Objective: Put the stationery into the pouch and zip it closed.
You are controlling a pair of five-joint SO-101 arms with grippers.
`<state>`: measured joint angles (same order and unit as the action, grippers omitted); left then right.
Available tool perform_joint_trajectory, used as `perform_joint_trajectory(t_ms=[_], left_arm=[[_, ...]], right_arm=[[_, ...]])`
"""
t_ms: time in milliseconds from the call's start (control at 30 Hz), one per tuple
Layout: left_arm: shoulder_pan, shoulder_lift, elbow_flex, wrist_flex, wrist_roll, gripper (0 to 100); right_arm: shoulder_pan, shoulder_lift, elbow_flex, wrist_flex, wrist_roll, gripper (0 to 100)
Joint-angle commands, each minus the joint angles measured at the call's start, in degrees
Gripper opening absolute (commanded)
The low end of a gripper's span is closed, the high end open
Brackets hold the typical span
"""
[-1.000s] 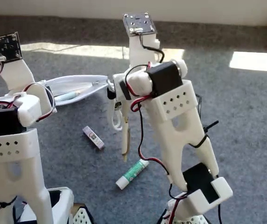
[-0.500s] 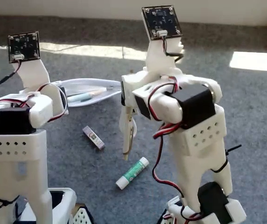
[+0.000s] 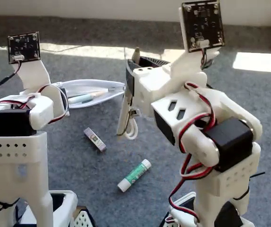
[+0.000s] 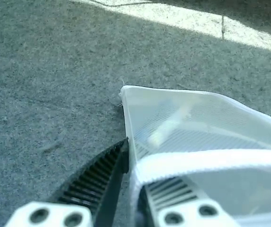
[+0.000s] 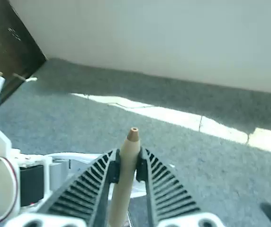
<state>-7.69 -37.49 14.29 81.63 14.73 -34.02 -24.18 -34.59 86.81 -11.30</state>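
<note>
High view: the right gripper (image 3: 124,118) hangs high beside one end of the pouch (image 3: 90,92). A glue stick (image 3: 134,175) and a small white stick (image 3: 94,139) lie near the pouch, not yet packed.

Left wrist view: the left gripper (image 4: 128,151) pinches the pouch's rim, probably to steady it and keep its mouth open.

Right wrist view: the jaws are clamped on a pen (image 5: 131,142), lifted well above the pouch.

High camera looking down, 2 wrist cameras close along jaws, high and left share pouch (image 3: 97,87)

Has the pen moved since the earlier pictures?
Yes. The pen has risen; its lower end is now farther up from the glue stick.
</note>
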Motion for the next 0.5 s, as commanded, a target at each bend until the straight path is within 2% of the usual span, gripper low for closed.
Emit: perform_joint_trajectory(t_ms=[0,167,367,467], left_arm=[[1.19,-1.98,-0.66,-1.49,0.53,1],[1.19,-1.98,-0.66,-1.49,0.53,1],[1.19,-1.98,-0.66,-1.41,0.53,1],[1.19,-1.98,-0.66,-1.41,0.53,1]], right_arm=[[-3.74,-3.56,-0.31,-4.97,0.79,0.6],[-6.46,-3.74,-0.31,-11.47,0.88,0.6],[-6.46,-3.47,-0.13,-19.65,1.23,0.5],[-6.73,-3.38,0.31,-21.93,6.68,0.5]])
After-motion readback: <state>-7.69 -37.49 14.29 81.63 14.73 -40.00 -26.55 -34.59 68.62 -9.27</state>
